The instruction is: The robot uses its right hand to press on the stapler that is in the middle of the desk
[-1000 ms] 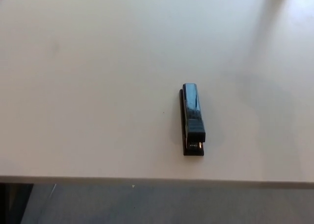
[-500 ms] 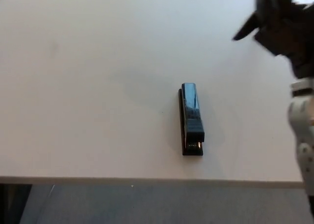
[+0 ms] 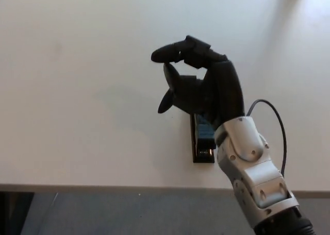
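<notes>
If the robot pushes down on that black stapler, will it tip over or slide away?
Probably not tip: the stapler lies long and low on a flat base on the white desk. It looks stiff and glossy, so a slanted push might make it slide on the smooth top. The right hand is above it with fingers apart, so a push straight down seems likely.

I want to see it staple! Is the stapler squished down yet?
Cannot tell. The right hand covers most of the stapler; only its near end shows.

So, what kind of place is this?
Probably an office or a lab: a plain white desk, a black stapler on it, grey floor below, and the right robot hand above the stapler.
</notes>
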Motion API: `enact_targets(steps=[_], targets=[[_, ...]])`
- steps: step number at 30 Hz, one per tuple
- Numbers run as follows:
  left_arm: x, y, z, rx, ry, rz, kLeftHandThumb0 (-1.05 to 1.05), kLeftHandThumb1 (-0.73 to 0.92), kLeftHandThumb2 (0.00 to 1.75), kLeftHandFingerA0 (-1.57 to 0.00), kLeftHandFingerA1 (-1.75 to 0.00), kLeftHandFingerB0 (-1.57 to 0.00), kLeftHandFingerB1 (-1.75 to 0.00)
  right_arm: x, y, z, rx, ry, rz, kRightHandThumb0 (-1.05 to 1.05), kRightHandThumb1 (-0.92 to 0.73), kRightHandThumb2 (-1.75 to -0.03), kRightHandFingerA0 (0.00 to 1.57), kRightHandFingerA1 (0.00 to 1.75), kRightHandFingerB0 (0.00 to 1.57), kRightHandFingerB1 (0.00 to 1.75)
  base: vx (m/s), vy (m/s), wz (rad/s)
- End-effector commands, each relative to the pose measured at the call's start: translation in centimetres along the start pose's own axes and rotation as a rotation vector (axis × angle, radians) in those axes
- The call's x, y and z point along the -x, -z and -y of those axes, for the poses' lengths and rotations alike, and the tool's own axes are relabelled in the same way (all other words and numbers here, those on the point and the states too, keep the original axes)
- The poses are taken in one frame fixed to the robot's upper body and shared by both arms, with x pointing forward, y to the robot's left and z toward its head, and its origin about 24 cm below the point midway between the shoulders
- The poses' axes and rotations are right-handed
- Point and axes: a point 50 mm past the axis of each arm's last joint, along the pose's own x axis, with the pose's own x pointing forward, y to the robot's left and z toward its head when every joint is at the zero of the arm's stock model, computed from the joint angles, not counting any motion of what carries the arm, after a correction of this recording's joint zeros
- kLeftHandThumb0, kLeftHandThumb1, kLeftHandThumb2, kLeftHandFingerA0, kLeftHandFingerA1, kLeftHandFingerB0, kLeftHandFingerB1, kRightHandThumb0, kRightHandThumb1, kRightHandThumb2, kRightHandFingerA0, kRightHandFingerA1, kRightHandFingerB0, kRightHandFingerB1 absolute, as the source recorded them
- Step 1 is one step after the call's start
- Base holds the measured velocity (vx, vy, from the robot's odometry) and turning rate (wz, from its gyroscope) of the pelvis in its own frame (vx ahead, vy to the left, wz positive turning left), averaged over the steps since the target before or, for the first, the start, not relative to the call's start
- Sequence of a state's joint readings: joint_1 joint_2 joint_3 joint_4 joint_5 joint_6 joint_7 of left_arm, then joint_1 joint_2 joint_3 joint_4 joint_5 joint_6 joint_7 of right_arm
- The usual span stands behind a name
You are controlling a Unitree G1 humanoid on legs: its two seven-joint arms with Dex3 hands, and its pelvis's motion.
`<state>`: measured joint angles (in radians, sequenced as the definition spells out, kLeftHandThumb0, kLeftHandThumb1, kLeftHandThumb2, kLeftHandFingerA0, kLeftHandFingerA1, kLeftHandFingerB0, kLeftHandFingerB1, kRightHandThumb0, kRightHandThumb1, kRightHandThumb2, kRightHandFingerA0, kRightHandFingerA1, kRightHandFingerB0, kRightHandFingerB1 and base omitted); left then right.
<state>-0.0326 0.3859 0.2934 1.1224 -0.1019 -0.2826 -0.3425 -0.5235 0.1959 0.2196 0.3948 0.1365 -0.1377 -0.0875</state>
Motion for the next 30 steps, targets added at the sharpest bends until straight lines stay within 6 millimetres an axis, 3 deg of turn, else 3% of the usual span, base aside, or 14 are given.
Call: enact_targets(steps=[1,2,6,13,17,22,25,30], targets=[[0.2,-0.3,-0.4,-0.019,-0.005,0.02,-0.54,0.87,1.03,0.0,-0.22,0.0,-0.21,-0.7,1.6,0.2,0.009,0.037,-0.037,-0.12,-0.78,-0.78,1.28,1.1,0.77,1.21,0.0,0.0,0.0],[0.1,-0.3,-0.4,-0.018,-0.004,0.024,-0.43,0.92,0.91,0.0,-0.17,0.0,-0.15,-0.9,2.1,0.5,-0.007,0.055,-0.062,-0.13,-0.76,-0.8,1.29,1.06,0.75,1.18,0.0,0.0,0.0],[0.0,-0.5,-0.4,-0.017,0.003,0.022,-0.51,0.92,0.98,0.0,-0.17,0.0,-0.16,-1.5,3.1,1.8,0.0,0.131,-0.113,-0.13,-0.79,-0.79,1.24,1.19,0.77,1.17,0.0,0.0,0.0],[-0.1,-0.8,-0.4,-0.025,0.003,0.038,-0.45,0.92,0.9,0.0,-0.18,0.0,-0.17,-2.1,3.2,2.8,0.0,0.157,-0.121,-0.15,-0.74,-0.84,1.23,1.22,0.78,1.15,0.0,0.0,0.0],[-0.2,-0.8,-0.2,-0.019,0.001,0.03,-0.45,0.92,0.9,0.0,-0.19,0.0,-0.17,-2.4,2.9,3.4,-0.016,0.173,-0.111,-0.16,-0.75,-0.77,1.25,1.21,0.8,1.13,0.0,0.0,0.0],[-0.2,-1.2,-0.4,-0.035,0.005,0.042,-0.44,0.92,0.91,0.0,-0.18,0.0,-0.17,-2.4,2.9,3.3,-0.048,0.185,-0.106,-0.13,-0.74,-0.79,1.25,1.18,0.8,1.14,0.0,0.0,0.0],[-0.3,-1.2,-0.3,-0.04,0.008,0.041,-0.43,0.92,0.91,0.0,-0.17,0.0,-0.17,-2.0,3.6,3.1,-0.05,0.183,-0.128,-0.15,-0.74,-0.76,1.25,1.18,0.8,1.11,0.0,0.0,0.0],[-0.3,-1.2,-0.3,-0.037,0.013,0.041,-0.44,0.92,0.9,0.0,-0.15,0.0,-0.14,-1.1,5.0,2.5,-0.077,0.18,-0.18,-0.09,-0.69,-0.85,1.28,1.15,0.85,1.12,0.0,0.0,0.0]])
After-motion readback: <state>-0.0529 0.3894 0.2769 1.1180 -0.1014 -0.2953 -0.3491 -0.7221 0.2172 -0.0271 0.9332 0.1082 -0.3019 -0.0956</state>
